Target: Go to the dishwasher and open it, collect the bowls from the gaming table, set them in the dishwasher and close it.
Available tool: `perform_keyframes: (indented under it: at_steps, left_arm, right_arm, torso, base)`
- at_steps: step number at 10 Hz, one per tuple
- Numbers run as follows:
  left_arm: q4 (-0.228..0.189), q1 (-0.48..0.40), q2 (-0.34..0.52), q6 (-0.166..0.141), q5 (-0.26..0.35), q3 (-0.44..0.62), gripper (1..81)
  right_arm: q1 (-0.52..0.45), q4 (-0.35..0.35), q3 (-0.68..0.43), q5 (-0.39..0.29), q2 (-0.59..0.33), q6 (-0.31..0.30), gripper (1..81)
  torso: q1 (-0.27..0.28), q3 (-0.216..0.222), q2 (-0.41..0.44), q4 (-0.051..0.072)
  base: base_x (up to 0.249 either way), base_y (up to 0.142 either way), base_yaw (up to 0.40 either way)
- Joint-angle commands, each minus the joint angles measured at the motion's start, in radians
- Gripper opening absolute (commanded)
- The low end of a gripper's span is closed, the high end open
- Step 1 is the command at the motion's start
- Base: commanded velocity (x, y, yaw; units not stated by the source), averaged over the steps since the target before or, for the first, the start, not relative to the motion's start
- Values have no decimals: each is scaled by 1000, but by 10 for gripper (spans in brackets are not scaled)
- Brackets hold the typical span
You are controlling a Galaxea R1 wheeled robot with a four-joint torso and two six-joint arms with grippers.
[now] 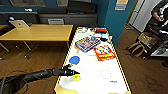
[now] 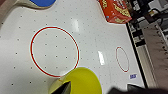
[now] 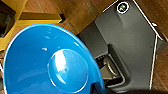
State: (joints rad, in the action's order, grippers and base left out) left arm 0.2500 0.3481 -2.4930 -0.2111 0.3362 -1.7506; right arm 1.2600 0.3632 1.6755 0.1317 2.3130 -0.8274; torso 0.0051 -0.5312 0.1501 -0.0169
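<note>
The gaming table (image 1: 117,65) has a glossy white top with a yellow edge and runs away from me. One blue bowl (image 1: 74,60) sits near its left edge, also seen as the blue bowl (image 2: 43,2). My left gripper (image 1: 75,73) reaches in over the near left part, open, with one finger (image 2: 63,88) at the rim of a small yellow bowl (image 2: 82,81) standing on the top. Another blue bowl (image 3: 45,65) hangs above the wooden floor with my right gripper (image 3: 98,88) shut on its rim. The dishwasher is out of view.
A red box (image 1: 104,52) and a colourful flat box (image 1: 86,43) lie mid-table, with smaller items behind. A yellow-topped table (image 1: 37,32) with a laptop (image 1: 18,23) stands to the left. A person (image 1: 160,12) and bags are at the right. A blue wall (image 1: 112,17) rises behind.
</note>
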Motion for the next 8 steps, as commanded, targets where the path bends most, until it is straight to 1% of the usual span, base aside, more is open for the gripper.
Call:
perform_keyframes:
  at_steps: [1,2,5,6,8]
  left_arm:
    - [5,-145,51,-1,30,28,811]
    - [6,-145,58,-1,30,37,811]
    - [5,-128,49,-2,29,45,811]
    - [5,-110,43,-1,27,43,811]
    - [2,-44,31,10,18,28,811]
  right_arm:
    - [-49,22,-36,-40,-36,4,10]
    - [-50,22,-34,-55,-34,4,10]
    - [-49,22,-28,-58,-33,2,10]
    - [-46,20,-22,-58,-33,1,10]
    - [-46,17,-17,-58,-34,1,10]
  torso:
    - [0,0,0,0]
    - [0,0,0,0]
    - [0,0,0,0]
    - [0,0,0,0]
    - [0,0,0,0]
  base:
    - [0,0,0]
    - [0,0,0]
    - [0,0,0]
    - [0,0,0]
    - [0,0,0]
